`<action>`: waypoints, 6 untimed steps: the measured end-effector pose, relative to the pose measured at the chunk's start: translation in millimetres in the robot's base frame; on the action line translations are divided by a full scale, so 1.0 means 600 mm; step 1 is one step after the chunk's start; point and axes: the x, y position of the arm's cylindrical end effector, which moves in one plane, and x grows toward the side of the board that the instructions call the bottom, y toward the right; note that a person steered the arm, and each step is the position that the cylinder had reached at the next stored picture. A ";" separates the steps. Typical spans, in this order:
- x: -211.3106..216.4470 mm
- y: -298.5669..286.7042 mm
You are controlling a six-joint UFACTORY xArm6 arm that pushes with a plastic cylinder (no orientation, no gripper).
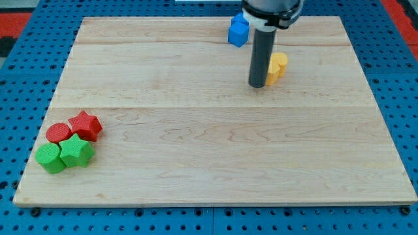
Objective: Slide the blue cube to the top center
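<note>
At the view's lower left, four blocks sit bunched together on the wooden board (196, 143): a green round block, a red round block (58, 132), a green star (76, 151) and a red star (85, 125). The blue cube (238, 31) lies near the view's top edge, a little right of centre. My tip (257, 85) rests on the board below and just right of it, apart from it. There is no pincer, only the rod. A yellow block (277, 67) sits just beside the rod's right.
</note>
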 end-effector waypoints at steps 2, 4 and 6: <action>-0.047 0.103; -0.135 0.120; -0.160 0.002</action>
